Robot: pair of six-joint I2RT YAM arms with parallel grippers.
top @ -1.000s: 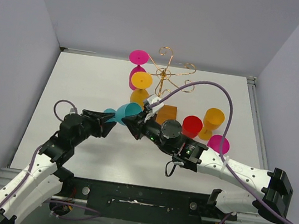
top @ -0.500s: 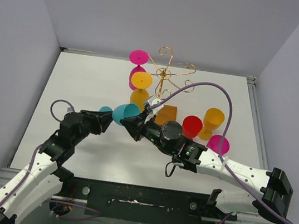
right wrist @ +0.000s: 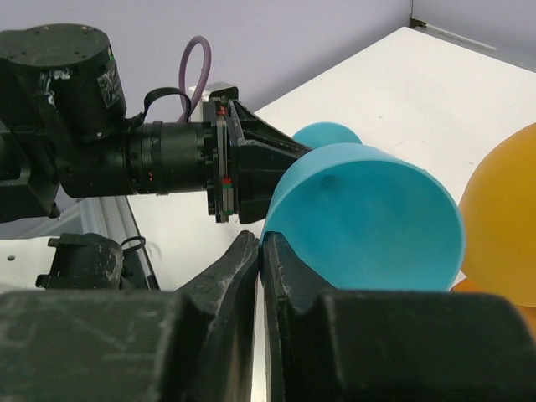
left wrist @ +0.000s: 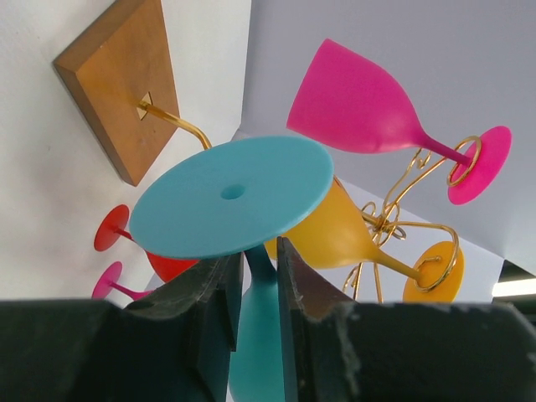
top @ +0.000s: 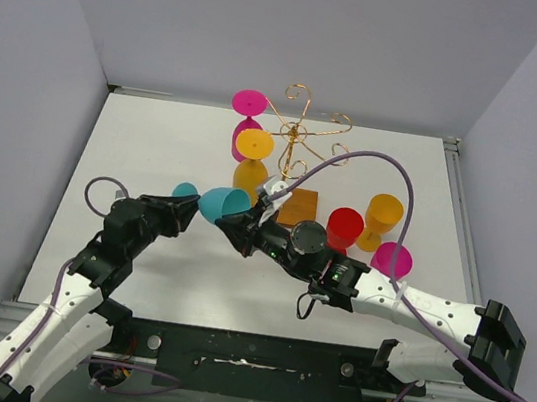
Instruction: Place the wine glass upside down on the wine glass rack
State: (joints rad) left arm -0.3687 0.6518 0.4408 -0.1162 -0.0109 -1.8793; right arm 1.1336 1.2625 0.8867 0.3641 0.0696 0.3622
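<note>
Six wine glasses, one wire rack, two robot arms

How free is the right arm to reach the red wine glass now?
Probably not yet: the right gripper is shut on the rim of the teal wine glass, so it is busy, though the red wine glass stands close by.

teal glass bowl cut off below, orange glass cropped right

A red glass, an orange glass and a magenta glass are seen right of the right fingers.
</note>
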